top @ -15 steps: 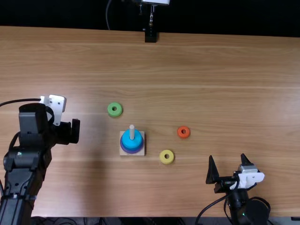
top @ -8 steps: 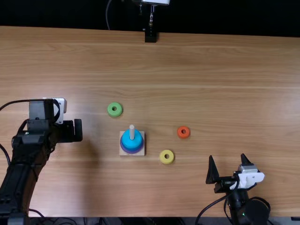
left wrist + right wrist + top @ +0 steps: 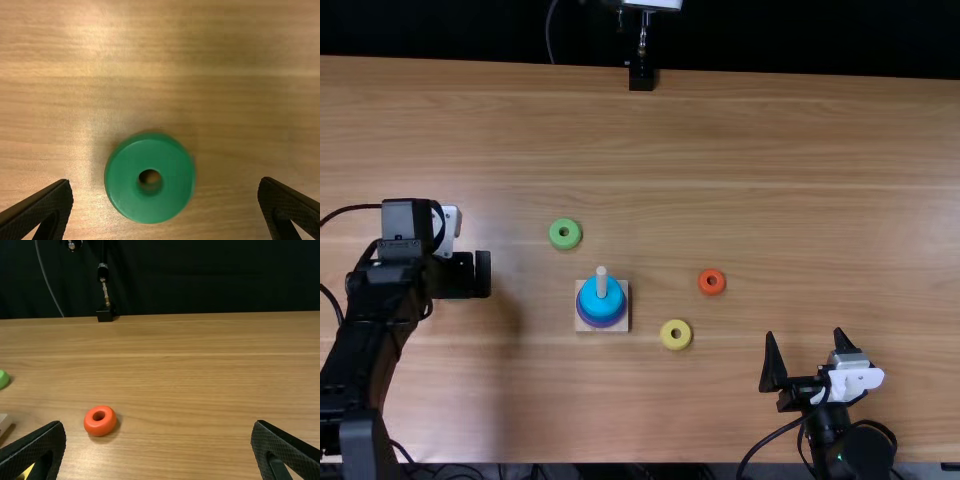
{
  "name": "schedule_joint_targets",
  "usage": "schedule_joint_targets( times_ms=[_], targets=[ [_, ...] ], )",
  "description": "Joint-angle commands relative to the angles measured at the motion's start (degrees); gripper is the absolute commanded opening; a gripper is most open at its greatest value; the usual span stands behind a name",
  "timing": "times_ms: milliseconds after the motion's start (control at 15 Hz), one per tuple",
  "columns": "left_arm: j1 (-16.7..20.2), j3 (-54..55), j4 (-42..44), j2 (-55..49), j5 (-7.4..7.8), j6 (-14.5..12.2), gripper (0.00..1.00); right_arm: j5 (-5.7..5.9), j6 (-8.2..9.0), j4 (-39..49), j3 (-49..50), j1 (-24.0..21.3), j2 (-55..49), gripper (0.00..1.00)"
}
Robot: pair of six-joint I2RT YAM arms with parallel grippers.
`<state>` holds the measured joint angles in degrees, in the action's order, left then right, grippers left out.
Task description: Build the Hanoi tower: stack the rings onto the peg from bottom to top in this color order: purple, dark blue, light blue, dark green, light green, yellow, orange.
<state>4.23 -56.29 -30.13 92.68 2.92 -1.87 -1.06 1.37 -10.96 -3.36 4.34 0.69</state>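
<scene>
Left of centre in the top view, low in that half of the frame, sits the stack: a square, pale base [image 3: 622, 323] with an upright pale peg [image 3: 601, 276]. A round, bright light blue ring [image 3: 601, 299] lies around the peg, above a wider purple ring [image 3: 599, 322]; I cannot tell whether another blue one is between. Upper left of the stack, well apart: a round light green ring [image 3: 565, 245]. Right of it, slightly higher than the base: a small orange ring [image 3: 711, 291]. Lower right of the base, near it: a yellow ring [image 3: 676, 345]. All three loose rings lie flat on the light brown wooden table [image 3: 740, 150]. My black left gripper [image 3: 472, 276] is at the frame's left side, roughly level with the stack; my black right gripper [image 3: 804, 333] is lower right, its pointed fingers spread, holding nothing.

Left wrist view: a thick, round dark green ring [image 3: 125, 175] lies on the table, hole facing me, within the gap between my left gripper's [image 3: 166, 181] widely spread fingers, neither touching it.

Right wrist view: my right gripper's [image 3: 158, 424] fingers stand wide apart. Beyond them lies the orange ring, nearer one finger; farther off, part of the light green ring.
</scene>
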Motion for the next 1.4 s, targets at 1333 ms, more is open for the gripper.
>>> schedule_joint_targets(
  times_ms=[1333],
  targets=[
    [0.78,-1.8,0.49,6.98,-0.7,-5.51,1.0,-0.21,-0.21,-4.08,2.83,-0.47,-0.69,1.0]
  ],
)
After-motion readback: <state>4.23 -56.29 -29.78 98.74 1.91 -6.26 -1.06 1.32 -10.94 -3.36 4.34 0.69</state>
